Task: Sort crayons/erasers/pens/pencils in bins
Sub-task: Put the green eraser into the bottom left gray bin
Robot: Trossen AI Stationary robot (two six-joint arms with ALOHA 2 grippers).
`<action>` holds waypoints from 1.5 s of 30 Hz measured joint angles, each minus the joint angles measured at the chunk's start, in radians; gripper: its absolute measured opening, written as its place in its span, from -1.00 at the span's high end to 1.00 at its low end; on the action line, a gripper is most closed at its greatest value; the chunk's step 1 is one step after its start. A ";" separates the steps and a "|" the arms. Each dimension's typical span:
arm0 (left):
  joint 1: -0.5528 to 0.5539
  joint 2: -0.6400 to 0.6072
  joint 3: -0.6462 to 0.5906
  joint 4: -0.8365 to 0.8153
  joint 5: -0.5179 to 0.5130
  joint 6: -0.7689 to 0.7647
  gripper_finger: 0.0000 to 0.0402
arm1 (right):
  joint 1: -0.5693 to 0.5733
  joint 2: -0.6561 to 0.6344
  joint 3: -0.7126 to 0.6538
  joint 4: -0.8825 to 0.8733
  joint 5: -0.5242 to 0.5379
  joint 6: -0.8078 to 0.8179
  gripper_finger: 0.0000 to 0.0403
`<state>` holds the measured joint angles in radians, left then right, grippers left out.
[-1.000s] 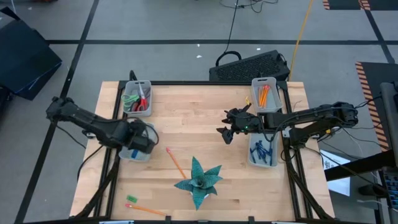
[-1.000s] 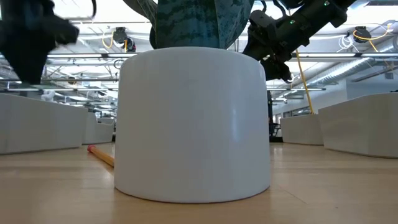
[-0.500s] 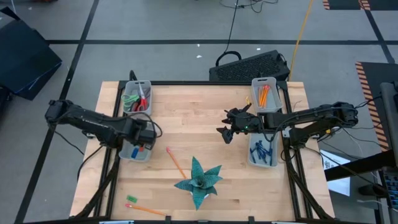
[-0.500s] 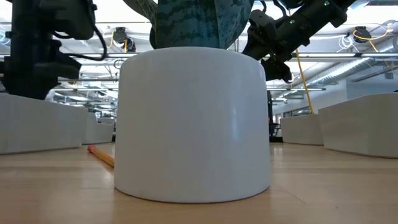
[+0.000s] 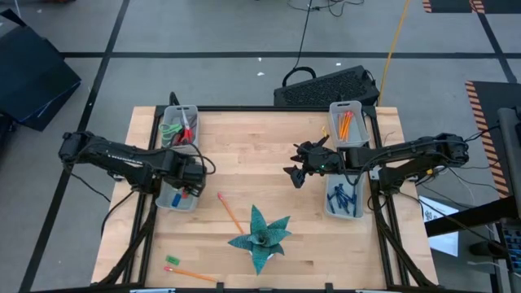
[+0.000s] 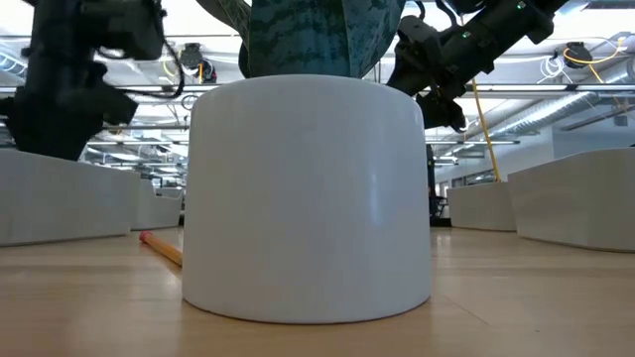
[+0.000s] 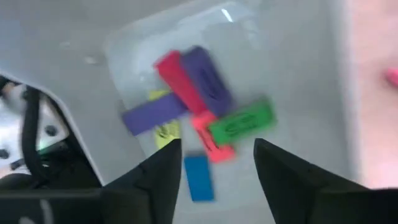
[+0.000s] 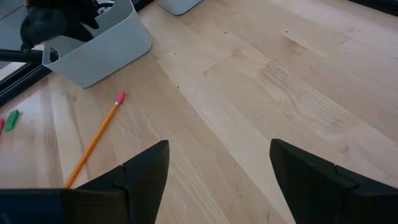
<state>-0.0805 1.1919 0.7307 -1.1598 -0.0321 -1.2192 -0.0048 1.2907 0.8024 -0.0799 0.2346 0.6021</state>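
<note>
My left gripper hangs open over the near left bin, which holds several coloured erasers; nothing is between its fingers. My right gripper stands open above the bare wood at mid-table. A loose orange pencil lies flat on the table between the two grippers. Pencils lie in the far right bin, and pens in the near right bin.
A potted plant in a white pot stands near the front edge. The far left bin holds scissors. A small green piece and another pencil lie at the near left corner.
My left gripper has come down a little over the near left bin, so that the bin's contents now show beside it.
</note>
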 joint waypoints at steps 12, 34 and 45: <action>-0.259 0.013 0.400 0.067 0.110 0.114 0.17 | 0.000 0.000 0.000 -0.001 -0.053 -0.119 -0.34; -0.910 0.499 0.435 0.309 0.127 0.455 0.01 | 0.000 0.000 0.000 -0.007 -0.048 -0.168 -0.34; -0.950 0.563 0.330 0.305 0.231 0.369 0.00 | 0.013 0.000 0.000 -0.040 -0.048 -0.161 -0.34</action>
<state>-1.0303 1.7550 1.0604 -0.8552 0.1992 -0.8505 0.0085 1.2907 0.8024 -0.1203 0.1869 0.4412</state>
